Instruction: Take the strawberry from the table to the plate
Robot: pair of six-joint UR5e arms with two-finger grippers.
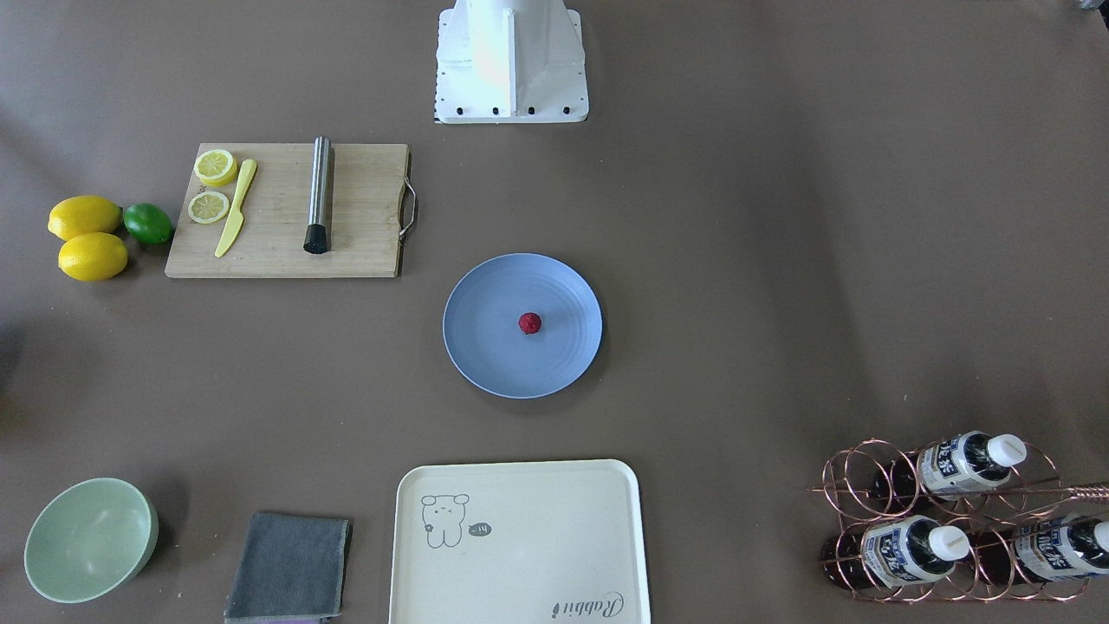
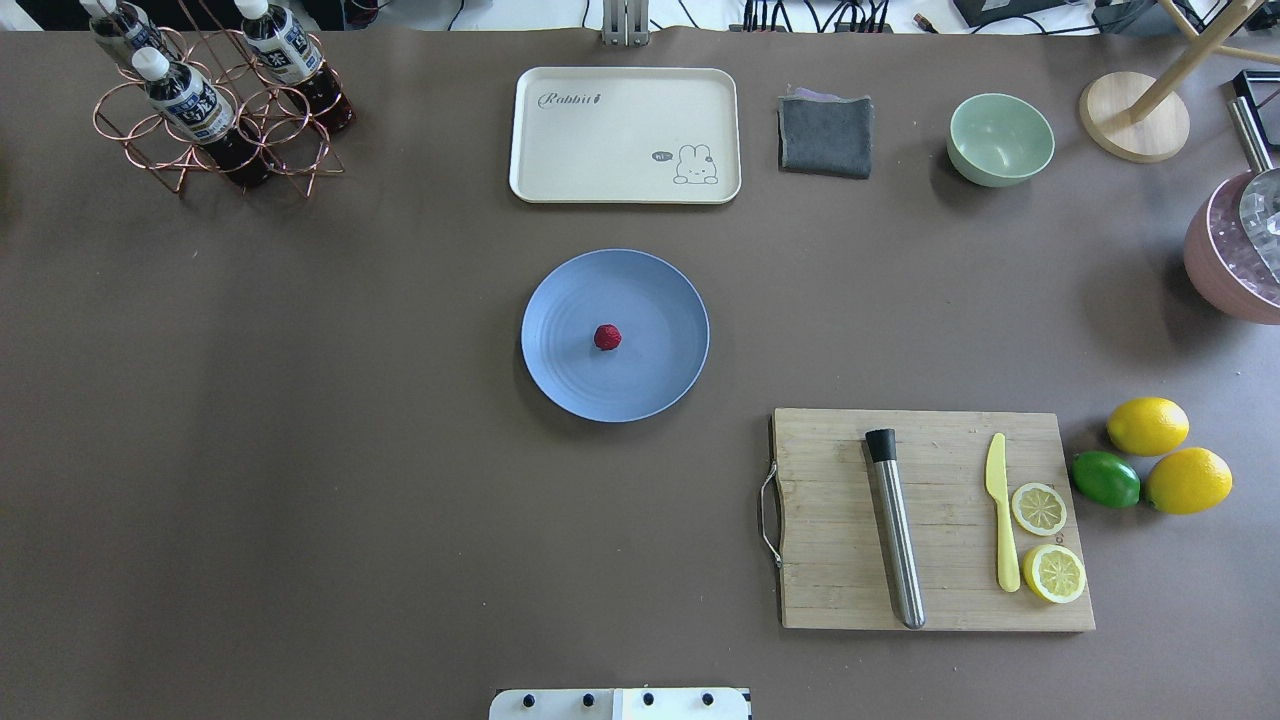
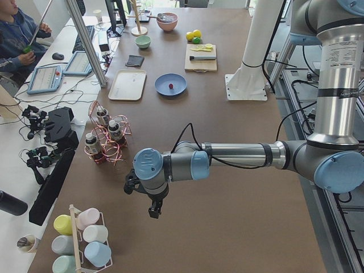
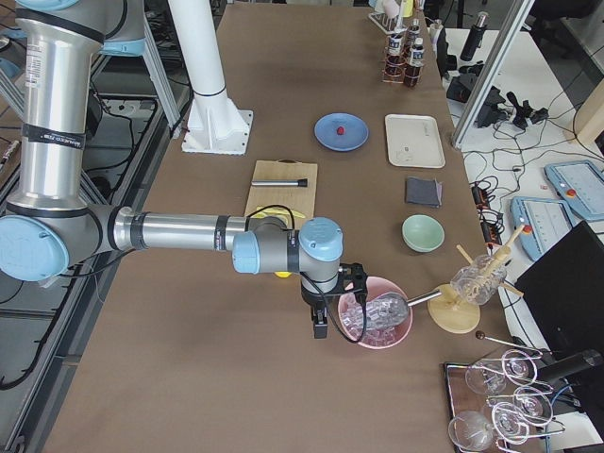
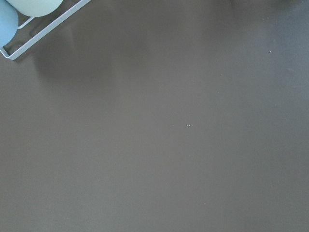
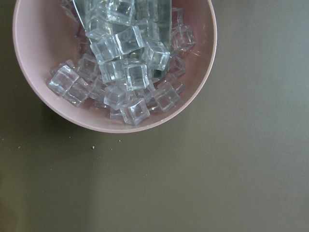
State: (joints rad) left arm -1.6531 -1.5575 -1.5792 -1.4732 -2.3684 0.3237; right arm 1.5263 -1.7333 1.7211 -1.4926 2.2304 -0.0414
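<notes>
At the left end of the grey-brown worktop (image 2: pixel 300 400) my left fingers (image 3: pixel 153 213) hang above bare surface near a white wire rack of pastel cups (image 3: pixel 85 239). They are apart. In the far left corner stands a copper wire rack holding dark bottles with white caps (image 2: pixel 215 130). Midway along the far edge lies a cream rectangular tray with a small animal drawing (image 2: pixel 560 170). Just nearer me, about the worktop's middle, sits the round light-blue plate (image 2: pixel 650 290). The small dark-red bumpy strawberry (image 2: pixel 607 337) rests on the plate near its centre. Right of the tray, along the far edge, come a folded grey cloth (image 2: pixel 825 135) and a pale green bowl (image 2: pixel 1000 140). Toward the near edge lies a wooden cutting board with a metal handle (image 2: pixel 830 520), carrying a steel cylinder with a black tip (image 2: pixel 897 530), a yellow plastic knife (image 2: pixel 1002 525) and two lemon halves (image 2: pixel 1040 508). Just off the board's right side lie two whole yellow lemons (image 2: pixel 1148 426) and a green lime (image 2: pixel 1105 479), close together. At the right end stands a pink bowl of clear ice cubes (image 4: pixel 377 321), and my right fingers (image 4: pixel 321 328) hang just beside it. They are apart.
</notes>
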